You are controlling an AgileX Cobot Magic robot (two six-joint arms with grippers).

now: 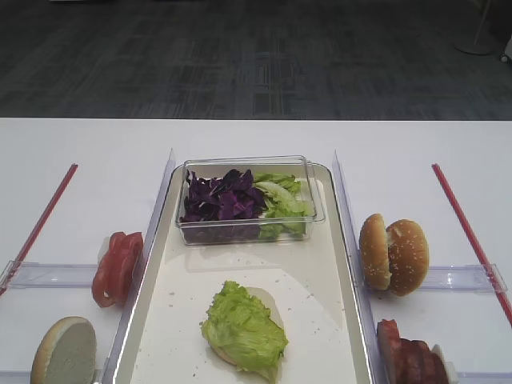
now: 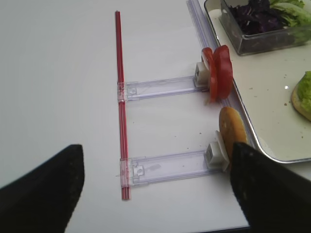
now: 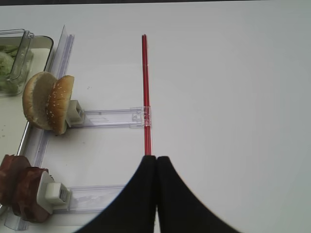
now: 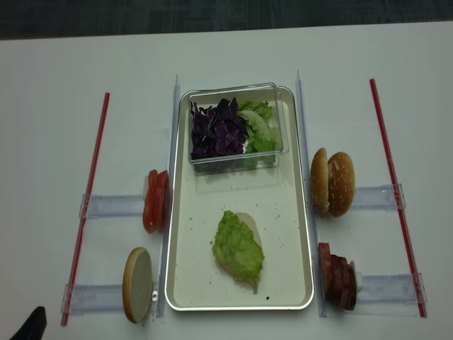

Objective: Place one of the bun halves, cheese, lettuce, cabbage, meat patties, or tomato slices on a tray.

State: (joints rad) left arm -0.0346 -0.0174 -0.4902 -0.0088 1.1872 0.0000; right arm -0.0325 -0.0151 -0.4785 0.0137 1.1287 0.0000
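The cream tray [image 1: 336,264] holds a flat bun half [image 1: 264,298] with a lettuce leaf [image 1: 244,328] lying on it. Purple cabbage [image 1: 220,196] and more lettuce [image 1: 282,196] fill a clear tub at the tray's far end. Tomato slices [image 1: 116,268] and one bun half [image 1: 64,352] stand on edge left of the tray. Two bun halves [image 1: 394,254] and meat patties [image 1: 408,356] stand to its right. No cheese is in view. My left gripper [image 2: 155,145] is open over bare table, its right finger [image 2: 257,184] beside the left bun half [image 2: 228,128]. My right gripper [image 3: 156,158] is shut and empty.
A red strip [image 1: 40,220] lies on the left of the table and another [image 1: 468,232] on the right. Clear plastic holders [image 2: 160,87] run from the strips toward the tray. The clear tub [image 1: 248,232] takes up the tray's far end. The table's far edge [image 1: 256,120] lies beyond.
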